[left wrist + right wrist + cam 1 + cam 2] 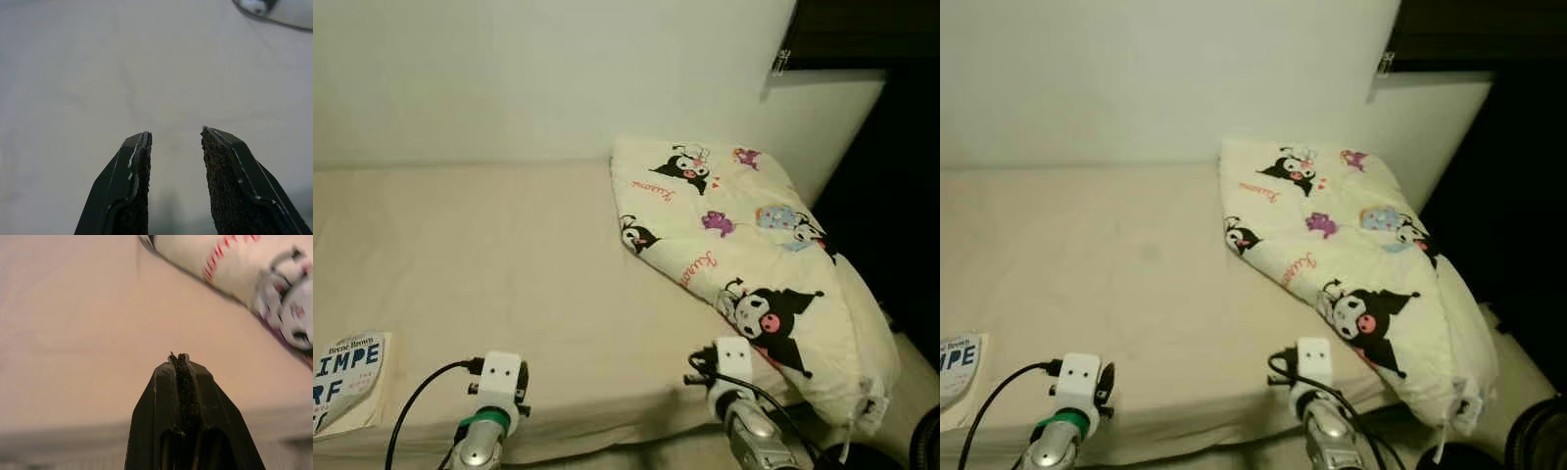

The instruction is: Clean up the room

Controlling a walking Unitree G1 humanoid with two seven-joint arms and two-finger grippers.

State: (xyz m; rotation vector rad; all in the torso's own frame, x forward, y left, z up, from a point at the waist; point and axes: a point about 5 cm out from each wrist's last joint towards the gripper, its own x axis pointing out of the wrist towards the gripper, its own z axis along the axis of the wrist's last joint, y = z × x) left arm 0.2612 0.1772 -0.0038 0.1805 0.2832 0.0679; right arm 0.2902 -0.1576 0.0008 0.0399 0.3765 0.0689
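Two hands low, right hand (178, 357) pinched together, blanket (744, 255) beyond

A bed (509, 274) with a plain cream sheet runs along a white wall and takes up most of the head views. Its surface is smooth, with faint creases and a small dull mark near the middle. At the right end lies a pale yellow folded blanket printed with black cartoon figures, purple shapes and red script; it sits askew, one corner toward the wall, its lower end reaching past the front edge of the bed. At the left, near the front edge, a book (347, 377) lies flat with large dark letters on its cover, well apart from the blanket.
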